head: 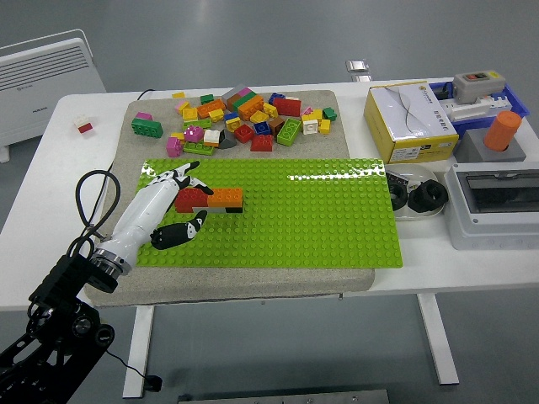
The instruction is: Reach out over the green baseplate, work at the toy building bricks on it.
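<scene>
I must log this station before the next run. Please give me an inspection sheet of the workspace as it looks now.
Surface: white table with a grey mat under the work.
Job's things: green baseplate carrying a red and orange brick row; loose brick pile behind it.
Clutter: yellow and white box, tape rolls, grey enclosure, orange cylinder, small brick far left.
Hands: left hand at the row's red end, fingers spread around it; right hand not seen.
Cables: black loop beside the left arm.
Surroundings: white heater, grey floor.

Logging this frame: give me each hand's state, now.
Left hand: fingers spread around the red brick on the green baseplate; a grasp cannot be told.
Right hand: not in view.
</scene>
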